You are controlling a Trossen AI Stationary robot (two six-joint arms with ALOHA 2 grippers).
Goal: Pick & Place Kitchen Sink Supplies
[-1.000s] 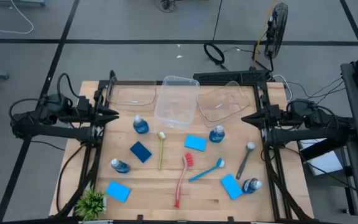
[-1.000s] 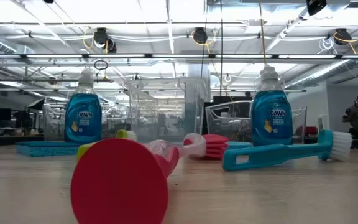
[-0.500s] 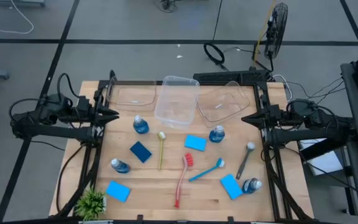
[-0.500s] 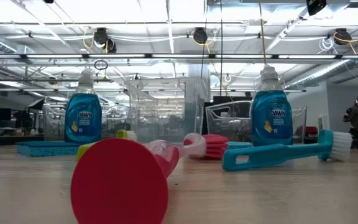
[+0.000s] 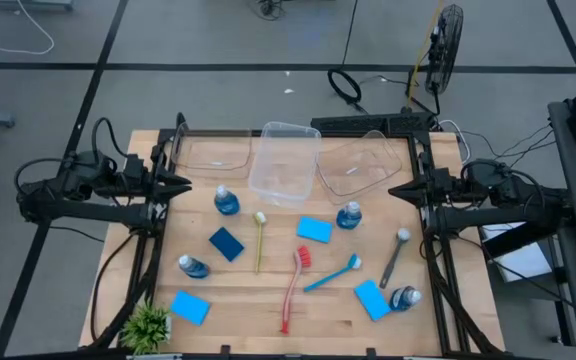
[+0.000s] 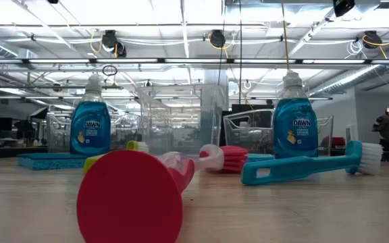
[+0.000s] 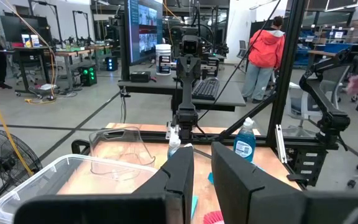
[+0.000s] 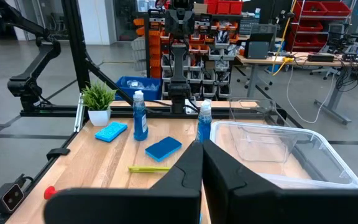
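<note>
Three plastic tubs [image 5: 285, 160] stand in a row along the table's [image 5: 238, 295] far edge. Before them, one bottle [image 5: 226, 200] stands left of centre and another [image 5: 348, 214] right of centre, with a sponge [image 5: 314, 229] between. Mid-table, from left to right: bottle [image 5: 192, 266], sponge [image 5: 226, 243], then four dish brushes [image 5: 259, 240] [image 5: 293, 285] [image 5: 332, 272] [image 5: 393, 255]. At the near left corner stands a plant [image 5: 147, 325], with a sponge [image 5: 189, 306] just to its right. Near right, a sponge [image 5: 371, 299] lies beside a bottle [image 5: 404, 297].

Robotics lab: workbenches [image 7: 185, 87], parts bins [image 8: 316, 28], monitors [image 7: 143, 31]
</note>
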